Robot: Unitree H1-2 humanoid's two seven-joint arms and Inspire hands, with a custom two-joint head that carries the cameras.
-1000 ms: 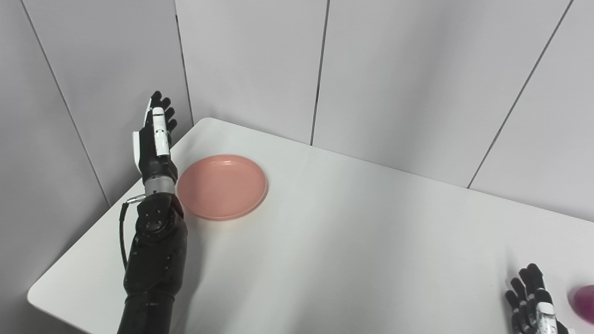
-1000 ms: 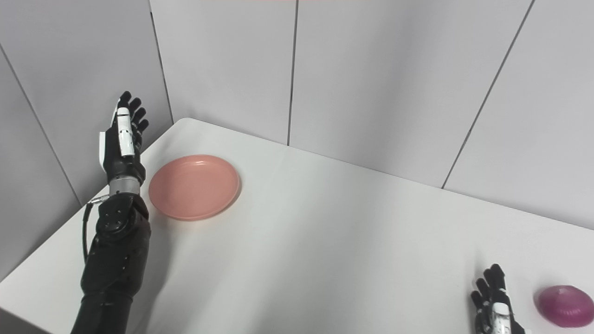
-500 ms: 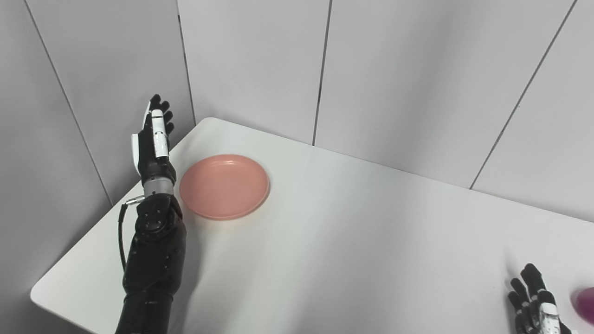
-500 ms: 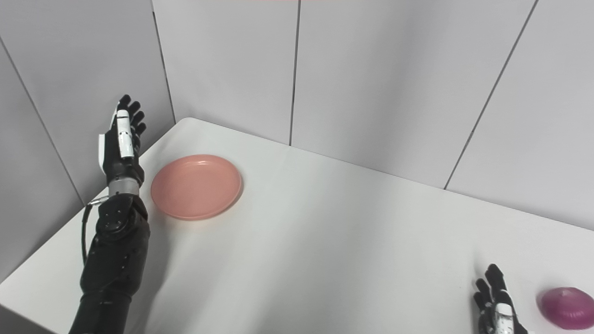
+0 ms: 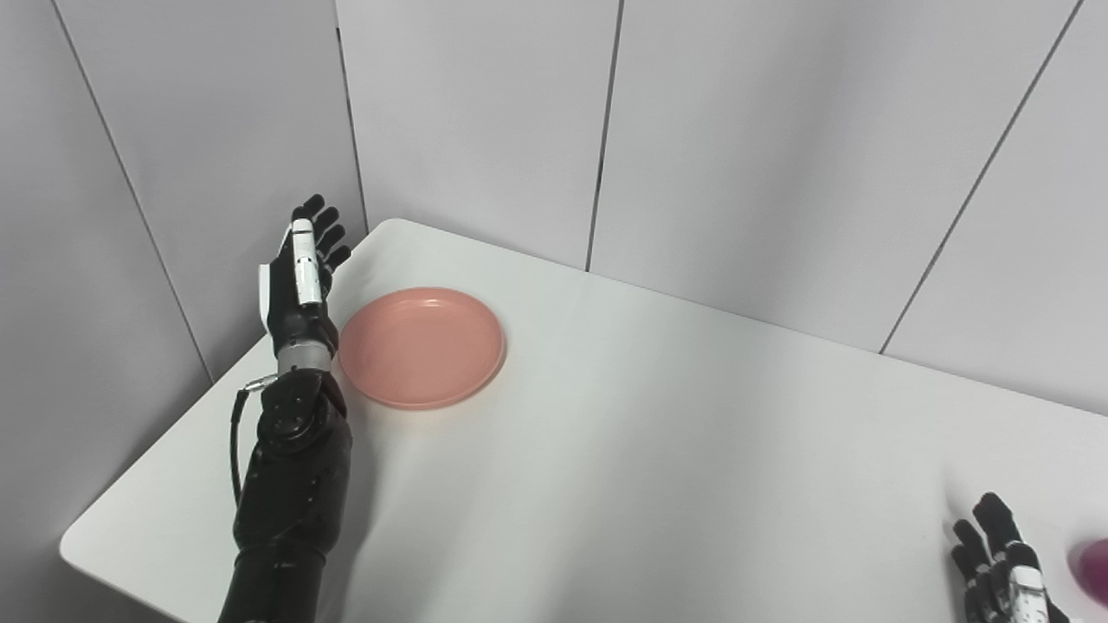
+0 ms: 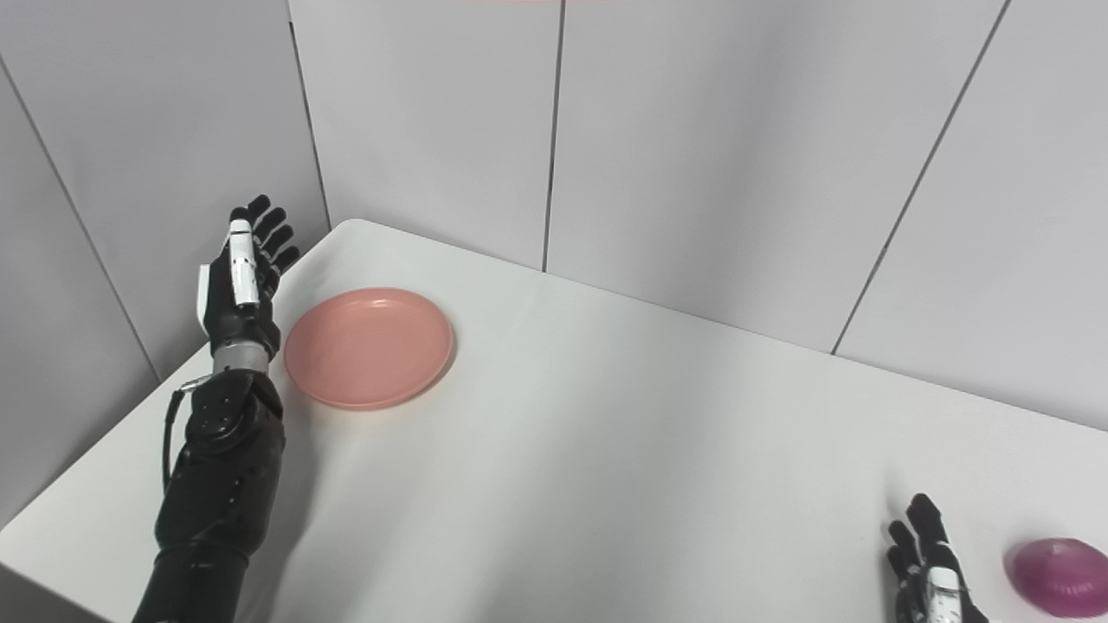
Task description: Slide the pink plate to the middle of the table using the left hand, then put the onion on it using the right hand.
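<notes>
Step 1 not yet begun — the left hand (image 5: pixel 299 272) hovers, fingers spread and empty, just beside the pink plate (image 5: pixel 421 347) at the worktop's (image 5: pixel 623 450) far-left corner, needing rim contact next — right hand (image 6: pixel 928 571) waits empty, fingers apart, near the onion (image 6: pixel 1059 577).

**Left hand raised and spread, right hand low at the frame's edge**

The left arm (image 5: pixel 290 484) rises from the bottom left, forearm nearly upright. Its left hand (image 5: pixel 299 281) stands edge-on, fingers (image 5: pixel 322 227) extended upward and apart, holding nothing. The right hand (image 6: pixel 930 575) shows only partly at the bottom right, fingers pointing up and spread, also empty.
</notes>
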